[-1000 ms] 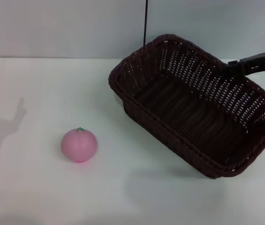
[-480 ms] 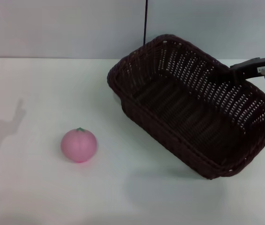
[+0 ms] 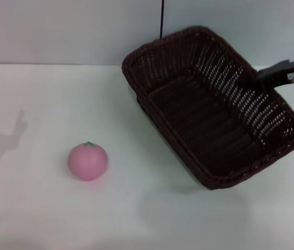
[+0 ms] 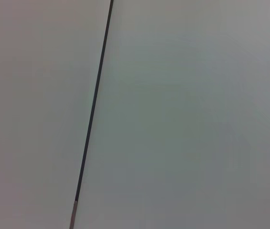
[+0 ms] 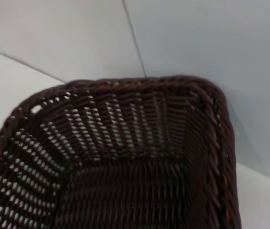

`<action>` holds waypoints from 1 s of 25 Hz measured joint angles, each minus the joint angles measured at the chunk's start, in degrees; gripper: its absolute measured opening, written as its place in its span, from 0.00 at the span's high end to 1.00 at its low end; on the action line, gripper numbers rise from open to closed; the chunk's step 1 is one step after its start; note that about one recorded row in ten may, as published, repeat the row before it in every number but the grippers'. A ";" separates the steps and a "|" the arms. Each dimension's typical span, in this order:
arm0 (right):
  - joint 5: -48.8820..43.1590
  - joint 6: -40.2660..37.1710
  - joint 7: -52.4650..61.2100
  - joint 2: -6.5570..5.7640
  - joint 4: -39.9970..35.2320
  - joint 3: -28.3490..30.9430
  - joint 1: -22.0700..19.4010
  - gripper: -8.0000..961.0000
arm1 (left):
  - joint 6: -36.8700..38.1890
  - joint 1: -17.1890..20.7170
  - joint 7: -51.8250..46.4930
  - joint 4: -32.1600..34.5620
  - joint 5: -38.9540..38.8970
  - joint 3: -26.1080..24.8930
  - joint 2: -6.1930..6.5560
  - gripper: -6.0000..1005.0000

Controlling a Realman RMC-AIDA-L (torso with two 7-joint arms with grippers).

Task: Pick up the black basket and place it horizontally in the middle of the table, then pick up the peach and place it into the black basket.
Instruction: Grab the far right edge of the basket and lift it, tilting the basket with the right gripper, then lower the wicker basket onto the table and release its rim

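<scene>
Woven dark black basket (image 3: 209, 104) tilted, right gripper (image 3: 265, 74) at rim.

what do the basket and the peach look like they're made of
The black basket looks like woven wicker or rattan-style strands, dark brown-black and slightly glossy, with a braided rim and openwork sides. The peach looks like smooth matte pink foam or soft plastic, probably a toy, with a small green stem leaf.

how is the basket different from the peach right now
The basket is dark, woven and rectangular; the peach is smooth, round and pink. The basket is far larger than the peach. The basket is tilted, its far end raised, with the right claw at its right rim; the peach rests on the table with nothing touching it. Both are over the white table.
</scene>
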 joint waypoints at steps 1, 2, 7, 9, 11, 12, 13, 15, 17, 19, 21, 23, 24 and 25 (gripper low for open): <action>0.01 -0.67 0.01 0.26 -1.92 -0.64 -0.48 0.80 | 0.04 0.13 0.00 -0.03 -0.06 -0.01 0.01 0.15; 0.03 -1.33 0.01 0.50 -3.89 -1.26 -0.96 0.80 | 0.04 0.13 0.00 -0.03 -0.06 -0.01 0.01 0.15; 0.30 -5.58 -2.61 0.50 -9.14 -2.03 -1.32 0.81 | 0.63 0.63 0.16 0.20 -0.23 -0.09 0.11 0.15; -0.05 -8.39 -5.53 0.02 -10.14 -2.05 -0.80 0.81 | 1.01 0.93 0.22 0.19 -0.22 -0.74 0.11 0.15; -1.06 -11.78 -8.53 -0.35 -11.83 -2.09 -0.59 0.81 | 1.52 1.19 0.21 0.16 -0.23 -1.24 0.07 0.15; -1.61 -13.60 -10.32 -0.54 -12.87 -2.11 -0.59 0.81 | 1.77 1.36 0.30 0.15 -0.24 -1.44 0.04 0.15; -2.06 -15.92 -12.65 -0.87 -14.25 -2.14 -0.61 0.81 | 1.77 1.36 0.30 0.15 -0.24 -1.44 0.04 0.15; -2.29 -19.37 -17.17 -1.63 -16.57 -2.16 -0.91 0.81 | 2.14 1.76 0.86 0.16 -0.22 -1.61 -0.04 0.15; -2.06 -21.73 -21.17 -2.28 -17.82 -1.82 -1.13 0.81 | 2.13 1.84 0.88 0.21 -0.21 -1.47 -0.05 0.15; -1.24 -23.71 -25.63 -2.93 -18.10 -1.35 -1.16 0.81 | 2.10 1.88 0.88 0.23 -0.17 -1.27 -0.08 0.15; -0.40 -24.94 -29.29 -3.21 -17.68 -1.19 -1.07 0.81 | 2.15 1.97 0.88 0.13 -0.18 -1.20 -0.14 0.15; 0.52 -25.26 -32.11 -3.28 -16.66 -1.30 -0.80 0.81 | 2.18 2.05 0.88 -0.04 -0.18 -1.18 -0.18 0.15; 1.07 -25.07 -33.80 -3.22 -15.61 -1.42 -0.51 0.81 | 2.20 2.22 0.88 -0.49 -0.17 -1.14 -0.27 0.15; 1.42 -24.96 -34.94 -3.10 -14.70 -1.53 -0.23 0.81 | 2.16 2.31 0.89 -0.81 -0.07 -1.07 -0.34 0.15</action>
